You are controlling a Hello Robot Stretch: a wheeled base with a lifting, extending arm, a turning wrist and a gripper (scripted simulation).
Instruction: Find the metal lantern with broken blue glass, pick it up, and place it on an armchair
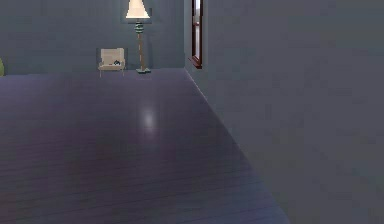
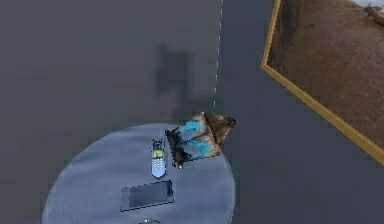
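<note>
Step in hand: judged to be the approach to the pick-up; the lantern is found but not yet lifted.
Lantern [image 2: 198, 138]: brown metal frame with blue panes, lying tilted at about 1 o'clock on the round table [image 2: 90, 170], close to its rim.
Neighbours: a slim remote [image 2: 158, 158] lies just beside the lantern at its 9 o'clock. A dark flat slab [image 2: 147, 196] lies toward the table's 6 o'clock, apart from both.
Gripper: whether its fingers are apart, together or on anything, I cannot tell.
Doing it well: come in from the lantern's 3 o'clock side, away from the remote, and take the metal frame, not the broken glass. Lift straight up before pulling back, since a tilted thing near a rim may roll or slide off.
Arm side view: gives the table, the things on it, and a gold-framed picture [image 2: 330, 70] on the wall at 2 o'clock.
Forward view: gives the way onward, with bare dark floor, a floor lamp [image 1: 138, 35] at 12 o'clock, a pale seat [image 1: 110, 60] beside it that may be the armchair, and a window [image 1: 196, 30] at 1 o'clock.
</note>
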